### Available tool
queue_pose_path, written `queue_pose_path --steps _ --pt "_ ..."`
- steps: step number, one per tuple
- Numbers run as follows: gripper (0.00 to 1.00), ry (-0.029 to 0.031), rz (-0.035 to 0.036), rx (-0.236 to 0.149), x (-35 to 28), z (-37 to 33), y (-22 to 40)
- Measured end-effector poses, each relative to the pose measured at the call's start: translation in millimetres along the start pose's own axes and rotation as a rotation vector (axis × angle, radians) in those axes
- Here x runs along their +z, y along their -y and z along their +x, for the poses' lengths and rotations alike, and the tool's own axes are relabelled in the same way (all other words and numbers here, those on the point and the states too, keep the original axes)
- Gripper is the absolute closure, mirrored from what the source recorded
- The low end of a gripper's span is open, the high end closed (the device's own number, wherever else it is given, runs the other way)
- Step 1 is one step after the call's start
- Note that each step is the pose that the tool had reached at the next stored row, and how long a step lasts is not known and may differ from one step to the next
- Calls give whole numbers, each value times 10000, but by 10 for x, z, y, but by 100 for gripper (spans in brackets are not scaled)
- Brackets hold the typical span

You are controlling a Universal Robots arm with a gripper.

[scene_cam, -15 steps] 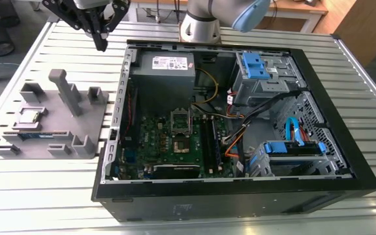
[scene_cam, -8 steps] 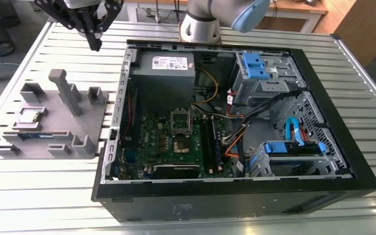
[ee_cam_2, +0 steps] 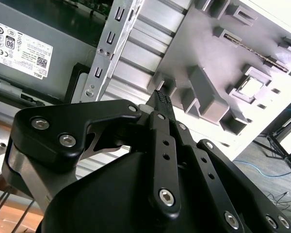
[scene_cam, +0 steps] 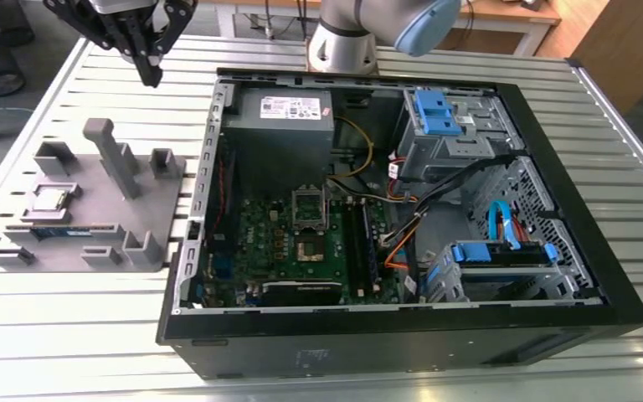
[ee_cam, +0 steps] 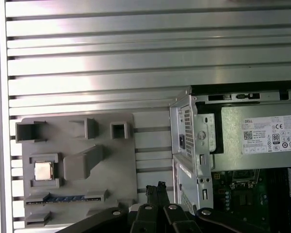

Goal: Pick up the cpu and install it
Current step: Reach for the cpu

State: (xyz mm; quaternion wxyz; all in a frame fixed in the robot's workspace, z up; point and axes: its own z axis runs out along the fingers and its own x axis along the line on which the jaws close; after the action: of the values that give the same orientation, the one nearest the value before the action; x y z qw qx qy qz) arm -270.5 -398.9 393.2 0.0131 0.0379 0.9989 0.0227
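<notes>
Slatted counter carries a grey tray seating the cpu; the tool, pinched narrow and empty near the tray, should descend squarely.

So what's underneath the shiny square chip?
The chip rests in a square pocket of the grey tray, which lies on the slatted table. The pocket's floor is covered by the chip.

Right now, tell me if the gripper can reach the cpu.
Probably yes. The cpu lies uncovered in its pocket on the grey holder, and the gripper hangs above the table nearby. Only the upright post beside the cpu might crowd it.
</notes>
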Motion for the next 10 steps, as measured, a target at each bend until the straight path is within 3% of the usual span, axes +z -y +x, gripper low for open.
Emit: queue_pose_path --steps 6,10 --pt "89 -1 -1 -1 -3 89 7" --pt "89 0 -2 -2 -2 104 8"
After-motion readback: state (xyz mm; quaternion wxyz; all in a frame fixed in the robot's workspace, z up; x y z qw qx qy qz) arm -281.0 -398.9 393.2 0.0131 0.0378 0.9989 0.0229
